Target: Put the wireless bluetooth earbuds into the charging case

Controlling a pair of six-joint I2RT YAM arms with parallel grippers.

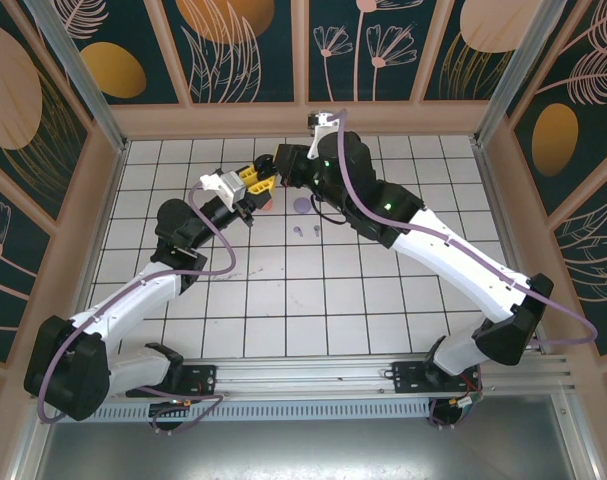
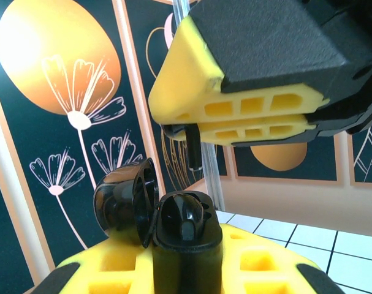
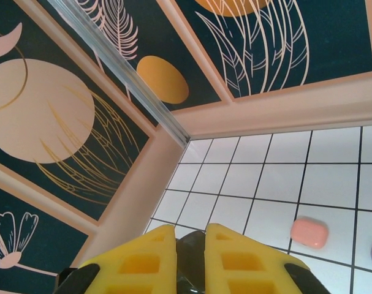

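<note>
We see the two arms meeting above the far half of the bench, their yellow fingertips nearly touching in the overhead view. The left claw is clamped on a black charging case, which stands upright between its pads. The case's lid is swung open to the left, and we can see the moulded cavity inside.

Just above the case hangs the right claw, its fingers pressed close together. A thin black stem pokes down from between them. We take it to be a black earbud, though only that stem is visible. It sits above the open case and is not yet inside, with a clear gap between the two.

From the right wrist we see that claw's own fingers nearly together, with something dark pinched in the slit.

On the bench, a salmon case lies closed on the white tiles beneath the left claw. In the overhead view a lavender case sits just to the right of the claws. The lavender earbuds lie loose side by side a tile nearer to the arm bases.
</note>
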